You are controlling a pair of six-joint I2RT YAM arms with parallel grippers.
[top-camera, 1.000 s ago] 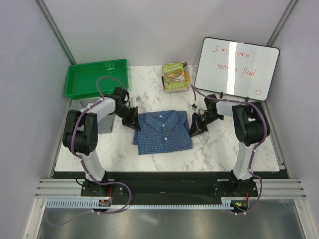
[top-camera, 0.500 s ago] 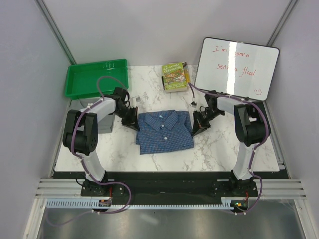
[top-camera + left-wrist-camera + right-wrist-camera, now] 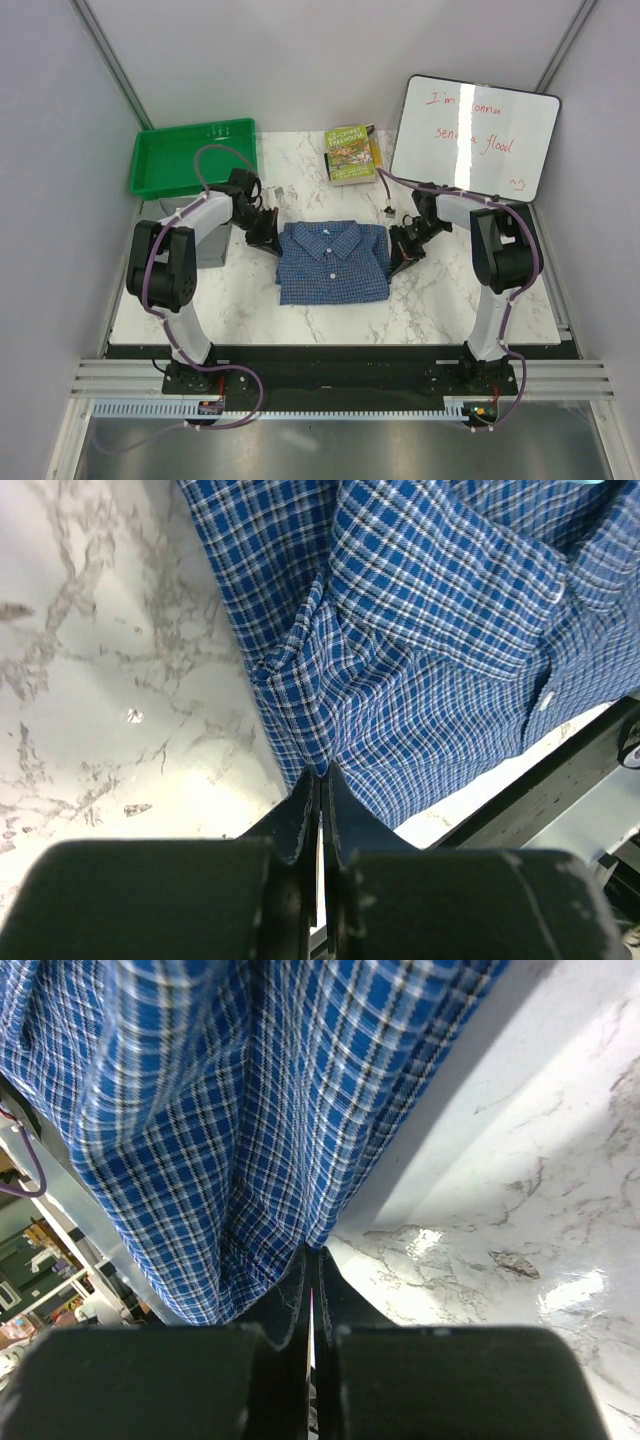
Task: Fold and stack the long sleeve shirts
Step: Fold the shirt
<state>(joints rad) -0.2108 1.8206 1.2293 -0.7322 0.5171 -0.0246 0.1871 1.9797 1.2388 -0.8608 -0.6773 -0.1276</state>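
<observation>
The blue checked long sleeve shirt (image 3: 332, 265) lies folded, collar toward the back, in the middle of the marble table. My left gripper (image 3: 270, 238) is shut on its upper left edge; the left wrist view shows the cloth (image 3: 430, 630) pinched at the fingertips (image 3: 320, 772). At the opposite upper edge, my right gripper (image 3: 397, 255) is shut on the shirt (image 3: 220, 1110), with a fold caught at the tips (image 3: 312, 1250). A grey box (image 3: 208, 250) lies at the table's left, largely hidden under my left arm.
A green tray (image 3: 146, 166) sits at the back left. A book (image 3: 350, 155) and a whiteboard (image 3: 472, 135) stand at the back right. A small wrist camera sits behind the right gripper.
Both grippers have drawn the blue shirt slightly toward the back and to the right, and its edges lie straighter. Both stayed shut on the cloth.
</observation>
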